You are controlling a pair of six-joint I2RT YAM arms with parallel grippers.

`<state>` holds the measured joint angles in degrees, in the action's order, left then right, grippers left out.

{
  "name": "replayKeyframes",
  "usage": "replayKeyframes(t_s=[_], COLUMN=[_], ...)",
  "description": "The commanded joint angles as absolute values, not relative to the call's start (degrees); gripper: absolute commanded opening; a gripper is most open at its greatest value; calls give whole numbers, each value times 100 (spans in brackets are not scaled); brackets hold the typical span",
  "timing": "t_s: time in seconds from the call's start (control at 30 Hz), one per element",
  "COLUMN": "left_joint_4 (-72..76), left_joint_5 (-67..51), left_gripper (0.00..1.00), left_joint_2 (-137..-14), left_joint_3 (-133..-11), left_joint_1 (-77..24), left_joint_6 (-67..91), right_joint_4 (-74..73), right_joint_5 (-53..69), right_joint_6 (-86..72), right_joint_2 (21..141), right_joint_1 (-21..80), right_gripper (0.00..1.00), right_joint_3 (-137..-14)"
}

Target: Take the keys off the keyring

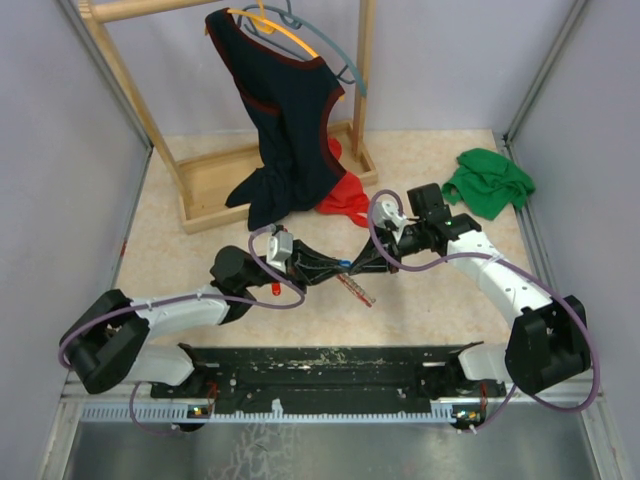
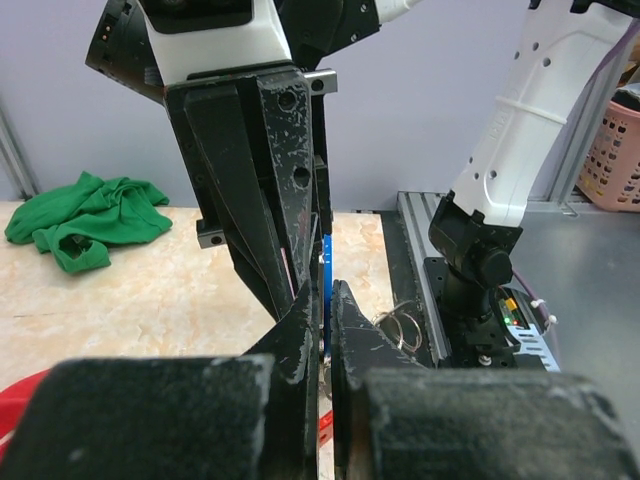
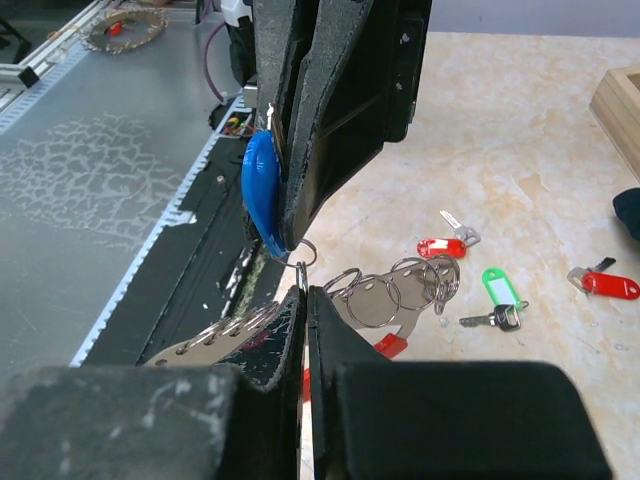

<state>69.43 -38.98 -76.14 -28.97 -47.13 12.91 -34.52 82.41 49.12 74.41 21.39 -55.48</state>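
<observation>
My left gripper [image 1: 325, 268] [image 2: 325, 290] is shut on the blue key [image 2: 325, 262], whose blue head [image 3: 258, 190] also shows in the right wrist view. My right gripper [image 1: 368, 262] [image 3: 304, 292] faces it tip to tip. It is shut on a small split ring of the keyring [image 3: 376, 302], a silvery strip with several rings and a red end. The keyring hangs well above the table [image 1: 357, 291]. Two red keys [image 3: 440, 246] [image 3: 605, 284] and a green key [image 3: 497, 288] lie loose on the table. One red key [image 1: 275, 290] lies near the left arm.
A wooden rack [image 1: 215, 185] with a dark garment [image 1: 285, 120] on a hanger stands at the back left. A red cloth [image 1: 345, 200] lies at its foot. A green cloth [image 1: 490, 180] [image 2: 85, 215] lies at the back right. The arms' base rail [image 1: 330, 365] runs along the near edge.
</observation>
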Motion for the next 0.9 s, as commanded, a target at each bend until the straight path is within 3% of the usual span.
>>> replayKeyframes(t_s=[0.0, 0.47, 0.87], left_joint_4=[7294, 8451, 8724], left_joint_5=[-3891, -3887, -4066], left_gripper=[0, 0, 0], left_joint_2=[-7424, -7748, -7646], left_joint_3=[-2705, -2248, -2143], left_joint_1=[-4681, -4663, -4258], left_joint_6=[1204, 1124, 1727], right_joint_4=[-3413, -2883, -2408], right_joint_5=[8753, 9220, 8609], right_joint_6=[4833, 3852, 3341], right_joint_2=[7351, 7446, 7338], right_joint_1=[2190, 2119, 2030], right_gripper=[0, 0, 0], right_joint_3=[-5786, -5835, -5693])
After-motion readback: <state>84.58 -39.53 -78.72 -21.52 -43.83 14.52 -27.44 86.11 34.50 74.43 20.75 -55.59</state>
